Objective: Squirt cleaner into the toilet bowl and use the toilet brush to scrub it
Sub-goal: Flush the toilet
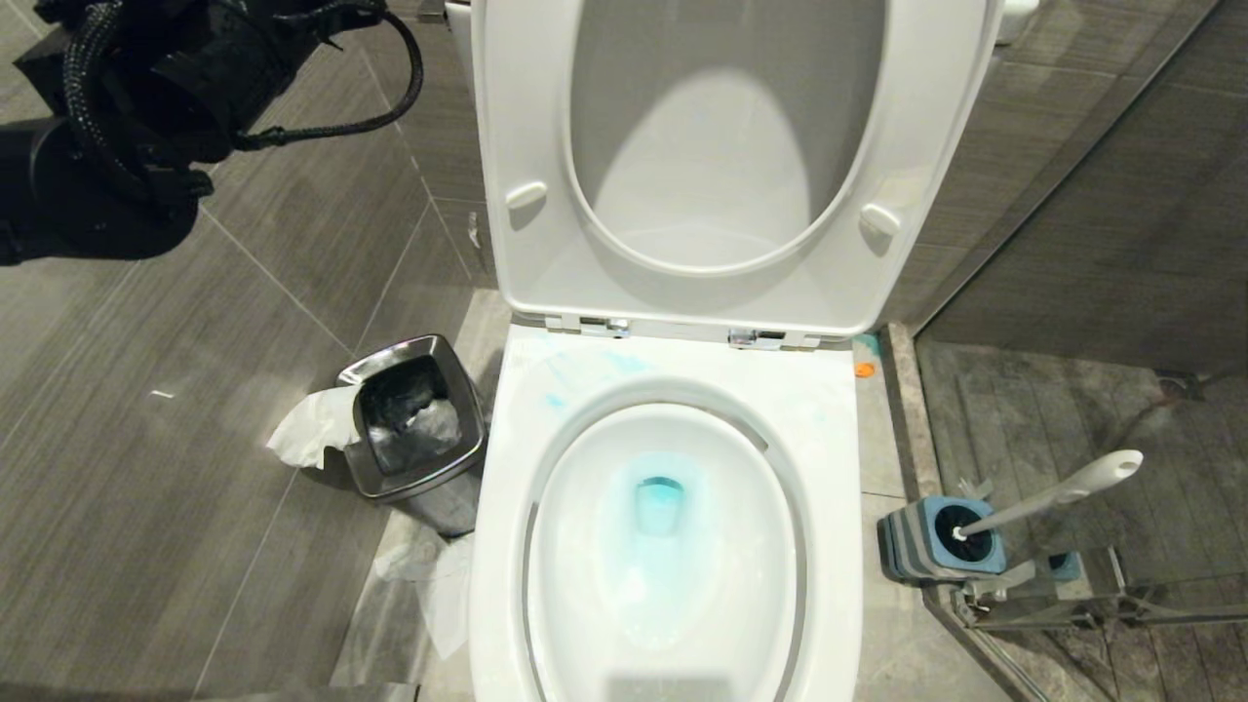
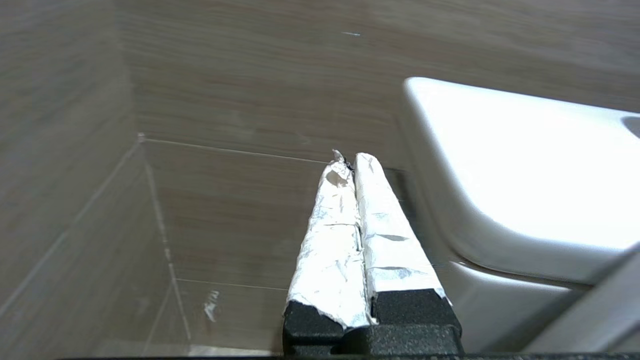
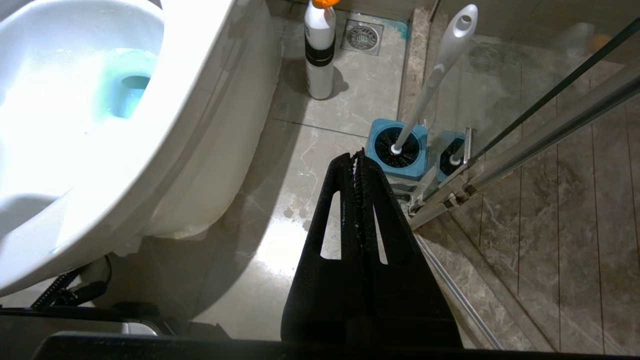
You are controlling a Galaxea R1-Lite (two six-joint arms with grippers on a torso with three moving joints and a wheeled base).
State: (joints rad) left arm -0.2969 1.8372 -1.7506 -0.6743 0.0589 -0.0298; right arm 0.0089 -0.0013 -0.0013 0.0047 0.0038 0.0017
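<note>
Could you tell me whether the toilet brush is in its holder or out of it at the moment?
In. The brush stands with its black head seated in the blue holder, handle leaning free beside the glass door.

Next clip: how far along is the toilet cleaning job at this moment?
Cleaner looks already squirted: blue liquid tints the toilet bowl, and the cleaner stands on the floor. Nothing is in hand; both end effectors are shut and empty. Scrubbing looks left: the toilet brush sits in its holder.

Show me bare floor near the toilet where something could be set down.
Free: tile between the toilet bowl, the cleaner and the brush holder. Crowded: the other side, with the waste bin and loose tissue.
</note>
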